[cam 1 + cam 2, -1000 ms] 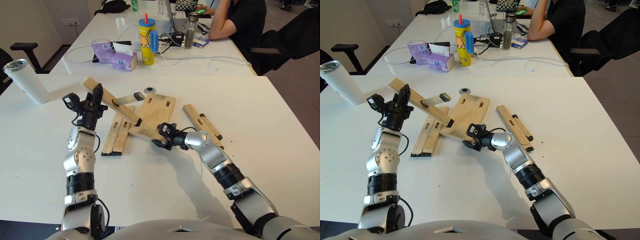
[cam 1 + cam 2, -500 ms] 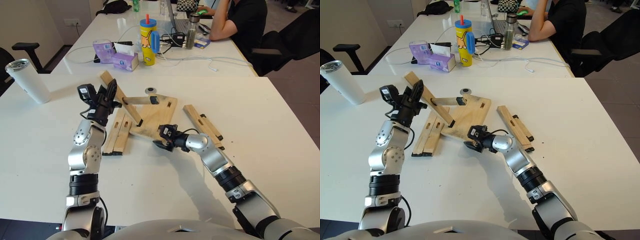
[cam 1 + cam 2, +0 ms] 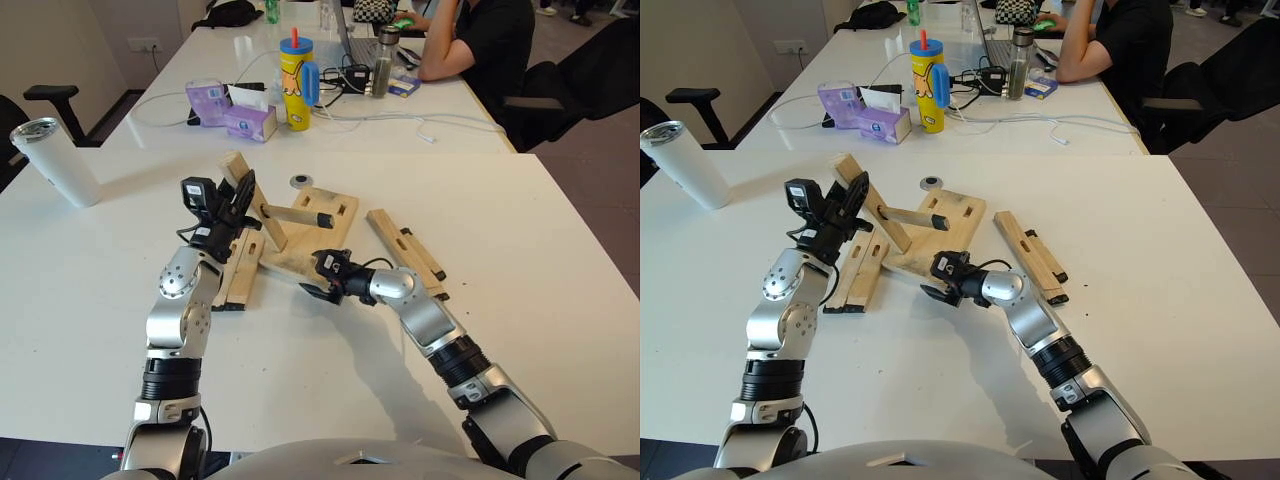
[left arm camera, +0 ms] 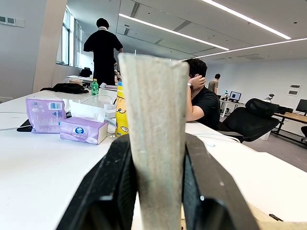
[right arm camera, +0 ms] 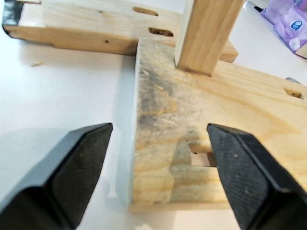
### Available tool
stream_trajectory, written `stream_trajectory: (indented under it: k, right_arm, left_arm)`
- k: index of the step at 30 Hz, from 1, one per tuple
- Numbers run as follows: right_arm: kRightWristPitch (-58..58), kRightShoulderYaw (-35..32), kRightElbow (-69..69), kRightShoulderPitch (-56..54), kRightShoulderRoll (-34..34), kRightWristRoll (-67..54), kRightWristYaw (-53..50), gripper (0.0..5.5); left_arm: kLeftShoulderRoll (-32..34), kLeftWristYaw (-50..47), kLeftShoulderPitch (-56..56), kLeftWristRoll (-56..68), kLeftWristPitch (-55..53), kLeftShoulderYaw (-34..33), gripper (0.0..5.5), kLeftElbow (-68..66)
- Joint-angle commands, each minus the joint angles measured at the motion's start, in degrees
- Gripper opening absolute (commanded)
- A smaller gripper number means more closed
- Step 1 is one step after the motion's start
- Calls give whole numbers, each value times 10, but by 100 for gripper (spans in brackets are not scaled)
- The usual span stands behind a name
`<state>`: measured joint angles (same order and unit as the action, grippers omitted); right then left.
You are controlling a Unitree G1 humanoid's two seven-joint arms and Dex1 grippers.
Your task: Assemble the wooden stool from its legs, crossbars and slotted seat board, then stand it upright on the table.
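— Left wrist view: your left gripper (image 3: 240, 203) has its fingers clamped on the tilted leg (image 4: 156, 143).
— And your right gripper (image 3: 312, 278) holds its fingers apart at the seat board (image 3: 305, 245), on the table (image 3: 520, 300).

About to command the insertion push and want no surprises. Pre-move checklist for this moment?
1. Left gripper shut on leg: ok.
2. Leg upright over seat board: not ok, tilted.
3. Leg's lower end seated in a slot: cannot tell; it meets the board.
4. Right gripper clamping the board: not ok; open at the near corner, gripping nothing.
5. Crossbar joined to leg: ok, far end free.
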<state>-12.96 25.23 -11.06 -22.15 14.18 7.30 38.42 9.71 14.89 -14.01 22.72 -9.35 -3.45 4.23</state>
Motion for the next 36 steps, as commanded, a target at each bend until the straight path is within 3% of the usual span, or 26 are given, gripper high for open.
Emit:
stream_trajectory:
  k: [1,5,15,21,25,28,31,36]
  right_arm:
    - [-9,-5,12,2,-3,-4,2,365]
    - [-10,-6,14,3,-2,-3,3,365]
    - [-10,-10,17,5,-1,-5,-1,365]
    - [-20,-27,27,7,5,-13,-5,365]
    - [-22,-34,25,9,2,-16,-10,365]
    - [-23,-36,27,11,0,-17,-17,365]
    - [-22,-41,21,9,-3,-17,-27,365]
    - [-20,-48,15,13,-6,-10,-46,365]
  left_arm:
    - [6,0,21,-14,-43,7,150,-23]
    - [1,-5,2,1,-48,-15,208,4]
    - [-9,-16,-46,58,-47,-70,208,75]
    - [-18,-25,-90,183,-25,-163,208,107]
    - [17,-35,-93,262,-42,-232,208,96]
    - [72,-6,-30,215,-94,-208,208,51]
    - [131,51,66,157,-156,-139,208,24]
    - [171,112,136,137,-231,-84,208,31]
